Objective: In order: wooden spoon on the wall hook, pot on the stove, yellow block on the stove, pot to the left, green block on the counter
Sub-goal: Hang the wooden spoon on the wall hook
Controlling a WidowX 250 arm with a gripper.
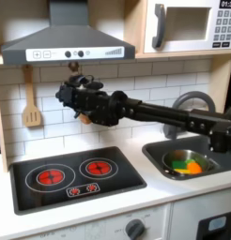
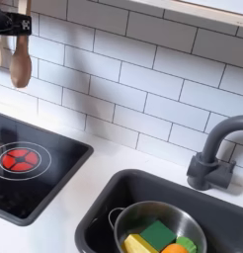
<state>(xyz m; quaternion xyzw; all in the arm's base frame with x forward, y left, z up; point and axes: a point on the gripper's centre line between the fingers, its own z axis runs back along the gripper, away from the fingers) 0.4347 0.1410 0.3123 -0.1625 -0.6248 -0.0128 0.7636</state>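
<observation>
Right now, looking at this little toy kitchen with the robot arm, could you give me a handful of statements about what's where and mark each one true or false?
1. The pot sits in the sink. True.
2. The pot is empty. False: a yellow block, a green block and an orange piece lie in it.
3. The wooden spoon hangs on the tiled wall left of the stove in the first exterior view. True.
4. The gripper is down in the sink. False: it is up by the wall, near the spoon.
5. A pan stands on the stove. False: both burners are bare.
</observation>
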